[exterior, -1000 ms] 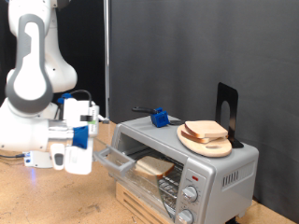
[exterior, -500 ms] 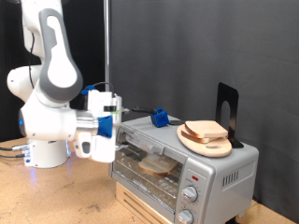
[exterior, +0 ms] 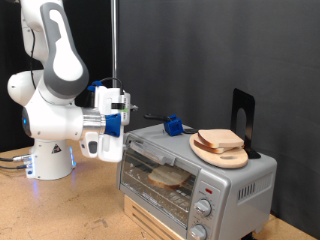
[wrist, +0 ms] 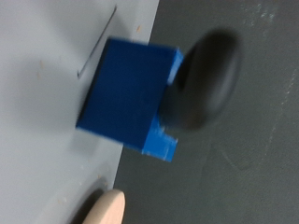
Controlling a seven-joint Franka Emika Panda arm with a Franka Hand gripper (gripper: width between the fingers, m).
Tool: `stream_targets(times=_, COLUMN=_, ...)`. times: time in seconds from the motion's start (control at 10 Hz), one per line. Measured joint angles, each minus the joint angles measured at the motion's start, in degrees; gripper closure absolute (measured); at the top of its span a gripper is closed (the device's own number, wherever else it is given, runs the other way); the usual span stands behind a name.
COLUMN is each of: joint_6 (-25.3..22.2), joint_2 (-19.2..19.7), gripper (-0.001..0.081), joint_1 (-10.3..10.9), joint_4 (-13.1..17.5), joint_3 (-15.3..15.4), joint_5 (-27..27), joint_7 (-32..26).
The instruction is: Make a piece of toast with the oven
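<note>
The silver-grey oven (exterior: pixel 200 180) stands at the exterior view's right with its glass door shut. Behind the glass, a piece of toast (exterior: pixel 165 177) lies on the rack. Two more slices rest on a round wooden board (exterior: pixel 228 156) on the oven's roof. My gripper (exterior: pixel 118 145) hovers just off the oven's upper left corner, next to the top of the door; nothing shows between its fingers. The wrist view shows no fingers, only a blue block (wrist: pixel 126 93), a black rounded part (wrist: pixel 201 79) and the wooden board's edge on the grey oven top.
A blue clamp-like piece (exterior: pixel 172 126) and a black stand (exterior: pixel 243 118) sit on the oven roof. The oven rests on a wooden box (exterior: pixel 150 218). The robot base (exterior: pixel 50 150) stands on the wooden table at left, before a dark curtain.
One second ago the oven door hung open with my gripper at its handle. The door is now shut, and my gripper has risen and shifted right to the oven's top corner.
</note>
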Motion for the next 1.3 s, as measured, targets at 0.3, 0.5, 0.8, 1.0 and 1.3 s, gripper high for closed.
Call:
stream_targets(times=0.3, joint_6=-0.6, joint_2=-3.8, gripper=0.0001, joint_1=-3.1, joint_4=-2.5, joint_3=-2.0, joint_5=-3.7, joint_7=2.3)
stream_targets(times=0.5, joint_6=-2.3, joint_2=-3.3, gripper=0.0001, joint_1=-3.2, joint_4=-2.1, joint_3=-2.1, joint_5=-5.7, joint_7=2.7)
stream_targets(times=0.8, joint_6=-6.3, joint_2=0.0, gripper=0.0001, joint_1=-4.6, joint_4=3.5, joint_3=-4.8, joint_5=-12.2, joint_7=9.2)
stream_targets(times=1.0, joint_6=-4.8, joint_2=3.2, gripper=0.0001, joint_1=-5.0, joint_4=7.3, joint_3=-5.6, joint_5=-9.1, joint_7=9.8)
stream_targets(times=1.3, joint_6=-2.2, joint_2=6.0, gripper=0.0001, joint_1=-4.9, joint_4=9.9, joint_3=-5.3, joint_5=-5.5, joint_7=9.5)
